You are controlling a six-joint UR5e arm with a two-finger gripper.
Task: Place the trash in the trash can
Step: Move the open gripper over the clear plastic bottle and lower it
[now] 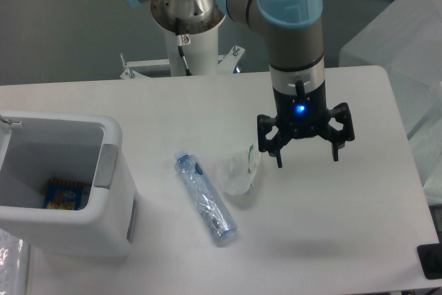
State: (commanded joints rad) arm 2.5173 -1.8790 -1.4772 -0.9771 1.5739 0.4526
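A slim clear plastic bottle (204, 200) with a blue cap lies flat on the white table, slanting from upper left to lower right. Just right of it sits a crumpled whitish wrapper (238, 173) with a green strip. My gripper (307, 160) hangs open above the table, its left finger close to the wrapper's right edge, with nothing between the fingers. The white trash can (103, 219) with a grey handle stands at the left edge, well left of the bottle.
A blue and yellow packet (63, 195) lies inside the bin. The arm's base post (190, 32) rises behind the table. A translucent plastic sheet (404, 39) hangs at the right edge. A black object (431, 260) sits at the bottom right corner.
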